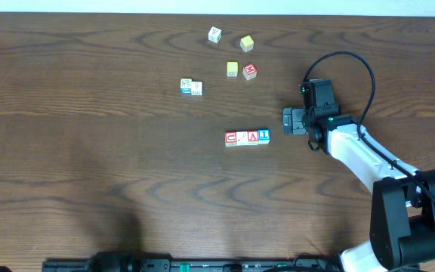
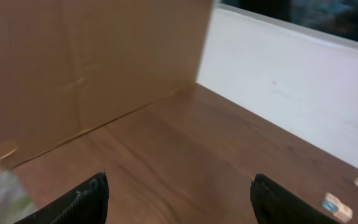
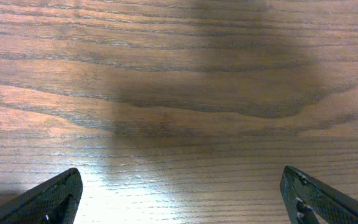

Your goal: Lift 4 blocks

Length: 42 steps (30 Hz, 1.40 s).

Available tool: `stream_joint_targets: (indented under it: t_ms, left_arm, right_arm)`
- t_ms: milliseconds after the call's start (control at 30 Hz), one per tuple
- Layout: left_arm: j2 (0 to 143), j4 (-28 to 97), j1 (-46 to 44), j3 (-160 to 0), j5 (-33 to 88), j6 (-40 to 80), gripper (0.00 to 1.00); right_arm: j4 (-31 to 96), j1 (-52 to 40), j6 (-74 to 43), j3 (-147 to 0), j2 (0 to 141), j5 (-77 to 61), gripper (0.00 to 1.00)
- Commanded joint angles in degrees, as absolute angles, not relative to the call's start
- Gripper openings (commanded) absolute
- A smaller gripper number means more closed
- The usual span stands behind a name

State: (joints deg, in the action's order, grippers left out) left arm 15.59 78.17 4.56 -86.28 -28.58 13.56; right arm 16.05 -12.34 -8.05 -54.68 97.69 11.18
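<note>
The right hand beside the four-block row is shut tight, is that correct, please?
Not quite: the right hand beside the four-block row is open, not shut; the right wrist view shows its fingers wide apart over bare table.

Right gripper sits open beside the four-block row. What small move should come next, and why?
Probably ease the right gripper toward the row of four blocks and line it up with them. It stands open just off the row's blue-lettered end, and its wrist camera shows only bare table, no block, between its fingers.
</note>
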Motion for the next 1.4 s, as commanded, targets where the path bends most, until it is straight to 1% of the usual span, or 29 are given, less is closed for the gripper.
stream_joint_targets:
  t_ms: [0, 67, 100, 133, 167, 200, 267, 300, 333, 400, 433, 467, 500, 533, 567, 600, 633, 667, 800, 867, 967, 1033, 1167, 1367]
  left_arm:
    - [15.55, 77.97, 10.22, -86.52, -23.27, 15.33, 0.74]
    - [15.55, 78.94, 12.58, -86.02, -23.20, 14.57, 0.73]
    - [15.55, 79.77, 13.02, -85.84, -22.76, 15.27, 0.72]
    - [15.55, 79.85, 13.19, -85.71, -21.43, 16.47, 0.66]
    - [15.55, 78.91, 13.21, -85.71, -19.86, 18.48, 0.55]
    - [15.55, 77.38, 13.21, -85.69, -18.15, 21.67, 0.51]
    - [15.55, 74.65, 13.21, -85.17, -17.37, 23.97, 0.34]
    - [15.55, 73.45, 13.21, -84.51, -17.34, 23.40, 0.19]
    - [15.55, 72.12, 13.17, -83.53, -17.10, 22.37, 0.07]
    - [15.55, 68.45, 13.17, -80.71, -16.93, 21.50, 0.07]
    - [15.55, 66.15, 13.17, -78.94, -16.93, 21.50, 0.08]
    - [15.55, 63.66, 13.17, -76.93, -16.93, 21.50, 0.24]
    - [15.55, 59.40, 13.17, -73.34, -16.64, 21.58, 0.47]
    - [15.55, 56.51, 13.17, -71.02, -15.64, 21.56, 0.58]
    - [15.55, 53.47, 13.17, -68.60, -14.31, 21.56, 0.67]
    - [15.57, 50.46, 13.17, -66.17, -12.91, 21.56, 0.72]
    - [15.59, 47.46, 13.17, -63.75, -11.20, 21.61, 0.73]
    - [15.59, 44.45, 13.17, -61.43, -9.34, 21.76, 0.77]
    - [15.51, 32.32, 13.13, -53.10, -1.74, 21.76, 0.78]
    - [15.18, 28.86, 11.79, -49.41, -2.02, 21.71, 0.78]
    - [12.88, 27.46, 7.79, -44.71, -5.61, 21.71, 0.78]
    - [10.28, 27.07, 5.21, -41.85, -7.60, 21.71, 0.83]
    - [6.68, 23.66, 4.32, -34.96, -9.13, 21.69, 0.83]
    - [2.72, 9.56, 2.52, -19.18, -8.99, 20.88, 0.83]
  right_arm:
    - [16.10, -11.66, -8.08, -55.29, 96.75, 11.29, 0.99]
    - [16.10, -11.66, -8.08, -55.29, 96.75, 11.29, 0.99]
    - [16.10, -11.66, -8.08, -55.29, 96.75, 11.29, 0.99]
    - [16.10, -11.66, -8.08, -55.29, 96.75, 11.29, 0.99]
    - [16.10, -11.66, -8.08, -55.29, 96.75, 11.29, 0.99]
    - [16.10, -11.66, -8.08, -55.29, 96.75, 11.29, 0.99]
    - [16.10, -11.66, -8.08, -55.29, 96.75, 11.29, 0.99]
    - [16.10, -11.66, -8.08, -55.29, 96.75, 11.29, 0.99]
    - [16.10, -11.66, -8.08, -55.29, 96.75, 11.29, 0.99]
    - [16.10, -11.66, -8.08, -55.29, 96.75, 11.29, 0.99]
    - [16.10, -11.66, -8.08, -55.29, 96.75, 11.29, 0.99]
    - [16.10, -11.66, -8.08, -55.29, 96.75, 11.29, 0.99]
    - [16.10, -11.66, -8.08, -55.29, 96.75, 11.29, 0.99]
    - [16.10, -11.66, -8.08, -55.29, 96.75, 11.29, 0.99]
    - [16.10, -11.66, -8.08, -55.29, 96.75, 11.29, 0.99]
    - [16.10, -11.66, -8.08, -55.29, 96.75, 11.29, 0.99]
    - [16.10, -11.66, -8.08, -55.29, 96.75, 11.29, 0.99]
    - [16.10, -11.66, -8.08, -55.29, 96.75, 11.29, 0.99]
    - [16.10, -11.66, -8.08, -55.29, 96.75, 11.29, 0.99]
    - [16.10, -11.66, -8.08, -55.29, 96.75, 11.29, 0.99]
    - [16.10, -11.66, -8.08, -55.29, 96.75, 11.29, 0.99]
    - [16.10, -11.66, -8.08, -55.29, 96.75, 11.29, 0.99]
    - [16.10, -11.66, -8.08, -55.29, 96.75, 11.29, 0.99]
    - [16.10, -11.66, -8.08, -55.29, 96.75, 11.31, 0.99]
